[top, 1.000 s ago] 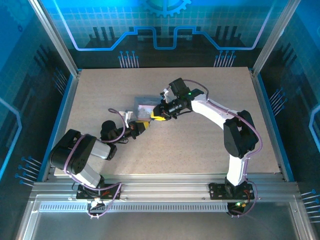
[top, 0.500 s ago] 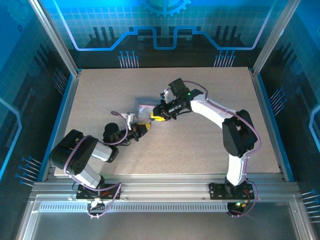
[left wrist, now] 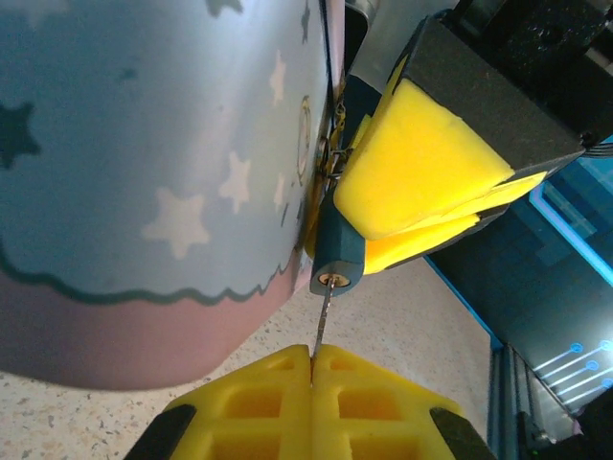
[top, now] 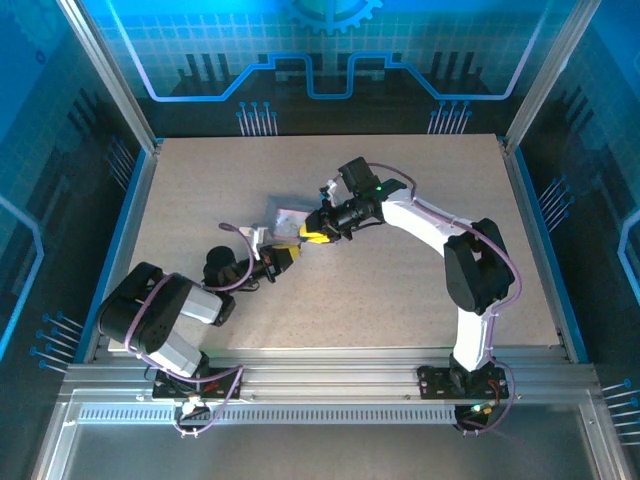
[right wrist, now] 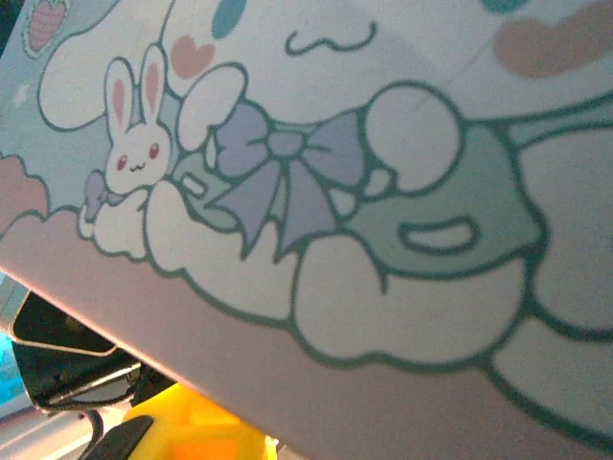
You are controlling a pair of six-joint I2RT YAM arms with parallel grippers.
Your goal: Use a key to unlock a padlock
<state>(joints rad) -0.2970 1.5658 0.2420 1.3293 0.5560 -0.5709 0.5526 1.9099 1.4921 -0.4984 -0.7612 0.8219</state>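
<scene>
From where I stand, the left gripper has its yellow tips pressed together on the key. The key's thin blade reaches up to the keyhole in the end of the padlock. The right gripper is clamped on the padlock, holding it right beside the wall of the tin near the middle of the table. The tin's side is printed with pale stars above a scalloped pink band, and the right wrist view shows a white cartoon bunny with a lilac bow.

Left claw with key nudged right — toward padlock.
</scene>
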